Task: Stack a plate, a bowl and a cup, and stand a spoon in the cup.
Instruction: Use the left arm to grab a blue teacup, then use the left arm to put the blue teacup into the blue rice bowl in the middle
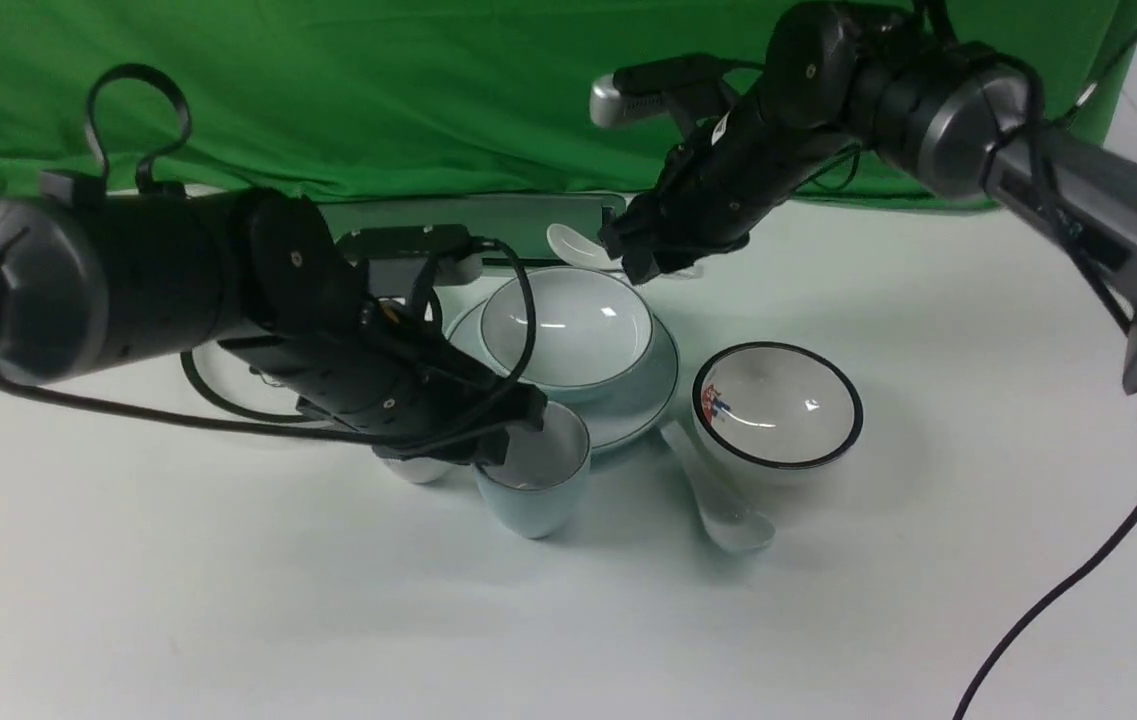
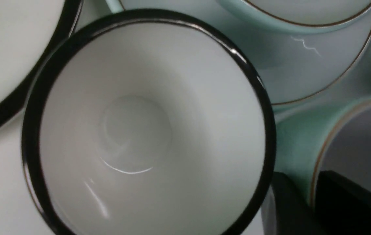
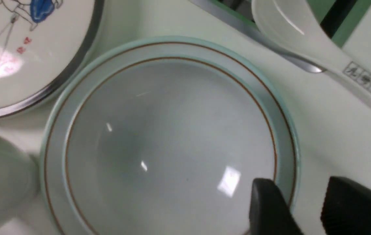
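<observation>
Glossy pale-blue ceramic bowl (image 1: 568,325) seated on round plate (image 1: 653,395), left hand (image 2: 306,182) clamped on cup (image 1: 538,500) wall, right hand (image 3: 299,187) parted above bowl rim

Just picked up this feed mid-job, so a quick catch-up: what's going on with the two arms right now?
The bowl already sits on the plate. The left end effector looks closed on the rim of the cup, which seems to stand on the table beside the plate, not yet stacked. The right end effector is open, with both fingers up clear of the bowl's rim. The spoon lies untouched on the table by the plate's front edge.
</observation>
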{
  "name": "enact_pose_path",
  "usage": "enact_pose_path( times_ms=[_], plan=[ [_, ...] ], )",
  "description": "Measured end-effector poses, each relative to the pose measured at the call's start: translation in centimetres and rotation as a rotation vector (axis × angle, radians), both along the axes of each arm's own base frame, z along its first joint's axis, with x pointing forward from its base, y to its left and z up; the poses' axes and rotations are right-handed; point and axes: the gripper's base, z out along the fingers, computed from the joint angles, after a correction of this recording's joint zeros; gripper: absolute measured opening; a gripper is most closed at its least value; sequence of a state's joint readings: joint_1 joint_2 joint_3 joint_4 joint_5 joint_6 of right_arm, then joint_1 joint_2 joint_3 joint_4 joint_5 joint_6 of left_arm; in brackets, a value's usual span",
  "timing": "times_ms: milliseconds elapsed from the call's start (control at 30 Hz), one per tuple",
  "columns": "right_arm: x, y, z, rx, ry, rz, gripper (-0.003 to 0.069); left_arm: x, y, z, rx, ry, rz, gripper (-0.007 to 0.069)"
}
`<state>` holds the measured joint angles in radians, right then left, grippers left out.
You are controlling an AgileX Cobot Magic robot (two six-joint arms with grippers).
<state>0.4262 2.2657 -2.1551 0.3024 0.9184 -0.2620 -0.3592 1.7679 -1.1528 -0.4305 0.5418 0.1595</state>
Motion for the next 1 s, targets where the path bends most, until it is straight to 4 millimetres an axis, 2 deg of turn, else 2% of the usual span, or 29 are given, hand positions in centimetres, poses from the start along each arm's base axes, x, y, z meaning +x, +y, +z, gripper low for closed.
enact_pose_path(
  times_ms=[67,100,167,200,233,333,433,533,667,700,833,1000],
  plan=[
    [-0.8,-0.4,1.7,-0.009,0.004,0.01,0.0282,0.0,0.0,-0.1,0.01,0.001,-0.014,0.0004],
    [-1.7,-0.8,3.5,-0.016,0.0,0.025,0.0282,-0.2,0.0,0.1,0.014,0.003,-0.033,-0.0007],
    [-2.3,-1.0,4.8,-0.018,-0.01,0.039,0.0282,-0.3,0.0,0.4,0.014,0.004,-0.042,-0.0008],
    [-3.0,-1.3,6.2,-0.017,-0.029,0.048,0.0282,-0.4,0.0,1.0,0.011,-0.003,-0.05,-0.0008],
    [-4.0,-1.8,8.4,-0.014,-0.058,0.065,0.0282,-0.3,-0.1,2.3,0.002,-0.031,-0.063,-0.0009],
    [-6.5,-3.2,12.7,-0.034,-0.129,0.084,0.0282,0.7,-0.3,5.8,0.006,-0.143,-0.089,-0.0009],
    [-7.9,-4.2,14.7,-0.072,-0.151,0.068,0.0282,2.9,-0.8,8.3,0.032,-0.247,-0.105,-0.0009],
    [-8.5,-4.6,14.9,-0.08,-0.123,0.041,0.0282,5.7,-1.5,8.2,0.091,-0.266,-0.137,-0.0009],
    [-9.2,-4.7,13.5,-0.108,-0.056,0.046,0.0282,9.1,-2.6,5.9,0.164,-0.187,-0.182,-0.0009],
    [-9.3,-4.7,13.3,-0.112,-0.047,0.048,0.0282,9.3,-2.7,5.4,0.173,-0.172,-0.187,-0.0009],
    [-10.2,-5.0,10.4,-0.146,0.035,0.052,0.0282,11.6,-3.2,3.4,0.221,-0.14,-0.197,0.0004],
    [-11.0,-5.0,5.9,-0.189,0.129,0.064,0.0282,12.6,-3.2,2.6,0.258,-0.152,-0.179,0.0064]
  ],
)
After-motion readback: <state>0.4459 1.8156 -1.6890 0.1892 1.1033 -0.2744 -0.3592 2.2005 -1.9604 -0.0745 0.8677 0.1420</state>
